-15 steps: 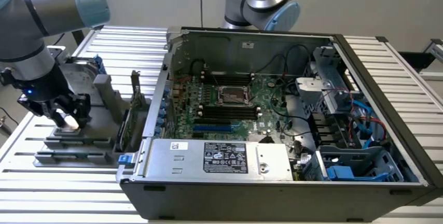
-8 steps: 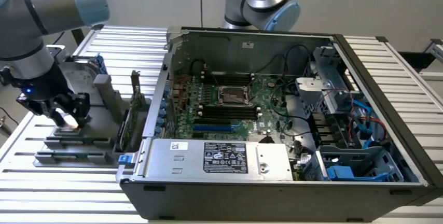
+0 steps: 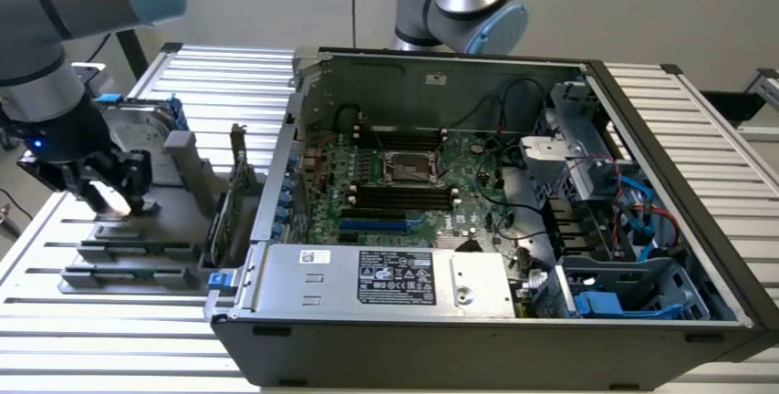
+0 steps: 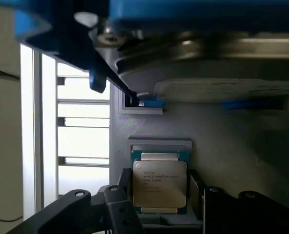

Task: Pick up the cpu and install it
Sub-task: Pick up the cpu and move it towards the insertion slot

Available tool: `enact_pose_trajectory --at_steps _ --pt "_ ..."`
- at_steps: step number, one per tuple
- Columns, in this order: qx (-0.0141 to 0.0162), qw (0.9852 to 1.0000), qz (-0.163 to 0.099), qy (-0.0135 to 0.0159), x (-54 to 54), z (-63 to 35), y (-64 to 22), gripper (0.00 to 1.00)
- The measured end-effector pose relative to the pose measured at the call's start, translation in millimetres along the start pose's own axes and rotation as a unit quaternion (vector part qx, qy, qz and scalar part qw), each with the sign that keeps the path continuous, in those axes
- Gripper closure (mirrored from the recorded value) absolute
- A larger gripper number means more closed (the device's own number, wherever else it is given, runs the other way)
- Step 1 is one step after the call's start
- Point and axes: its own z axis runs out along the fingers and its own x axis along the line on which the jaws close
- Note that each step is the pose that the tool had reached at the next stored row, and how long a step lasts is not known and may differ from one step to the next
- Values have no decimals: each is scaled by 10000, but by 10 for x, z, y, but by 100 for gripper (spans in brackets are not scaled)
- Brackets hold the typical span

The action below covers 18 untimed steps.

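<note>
1. Silver-grey on top, with a green board edge showing around it, the cpu lies flat in a shallow pocket of the grey parts fixture. Its printed lettering faces up.
2. The gripper is down over the chip and closed on its sides. Its black fingers stand one on each side of the cpu. The cpu sits seated in its pocket.
3. In the exterior view the arm reaches down at the exterior view's left. It hangs low over the fixture, which rests on the slatted metal surface just beside the open computer case.
4. The case lies on its side with the motherboard facing up, well apart from the cpu. The cpu socket sits near the middle of the board, between rows of dark memory slots.
5. A power supply with a black-and-white label runs along the near edge of the case. Blue plastic drive fittings sit in the corner toward the exterior view's right.
6. Near the cpu pocket, the fixture also carries a hard drive, a much larger silver piece with blue rails.
7. A second robot arm stands behind the case, well apart from the fixture.
</note>
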Motion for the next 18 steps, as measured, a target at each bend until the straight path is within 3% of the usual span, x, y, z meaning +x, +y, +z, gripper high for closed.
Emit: enact_pose_trajectory --at_steps 18 --pt "0 10000 -1 3 -48 -820 28 45"
